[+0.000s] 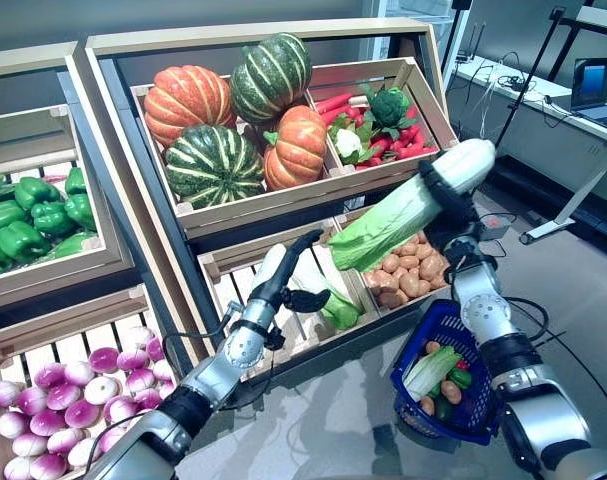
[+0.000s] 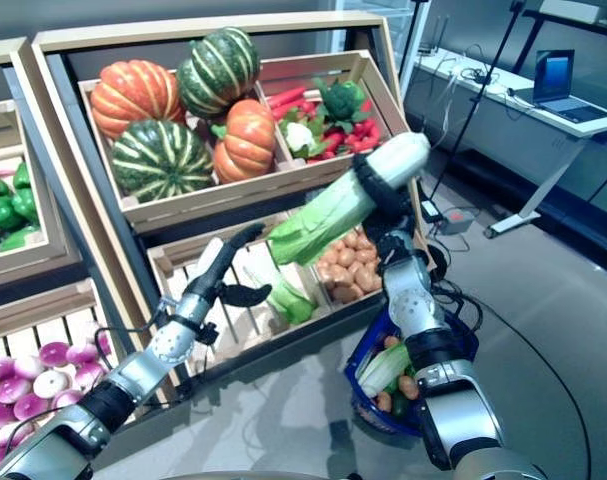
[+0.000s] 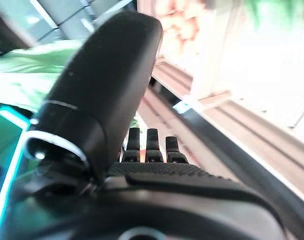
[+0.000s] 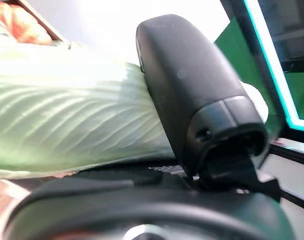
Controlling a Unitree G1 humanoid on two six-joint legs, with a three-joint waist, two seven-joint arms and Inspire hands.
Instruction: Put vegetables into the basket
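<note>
- Right robot hand [image 1: 445,192] was raised in front of the wooden rack [image 1: 133,180], fingers and thumb curled round a napa cabbage [image 1: 403,212]; its right wrist view showed the thumb pressed across the ribbed leaves.
- The cabbage was held at a slant, white stem end up past the hand and green leafy end down toward the left robot hand.
- Blue basket [image 1: 423,335] stood below the right robot hand, beside its forearm. It already held a second napa cabbage [image 1: 429,372] and a few small vegetables.
- Left robot hand [image 1: 288,270] was stretched out to the lower crate [image 1: 223,268], fingers straight and relaxed, thumb apart, holding nothing.
- More napa cabbages [image 1: 328,290] lay in that crate, just beyond the left hand's fingers.
- Potatoes [image 1: 408,270] filled the neighbouring compartment, directly beneath the held cabbage.
- Upper crate behind the right robot hand held pumpkins [image 1: 233,120]; next compartment held red radishes with broccoli [image 1: 383,125].
- Well off to the left robot hand's outer side: green peppers [image 1: 33,215] above, purple-and-white turnips [image 1: 73,395] below.
</note>
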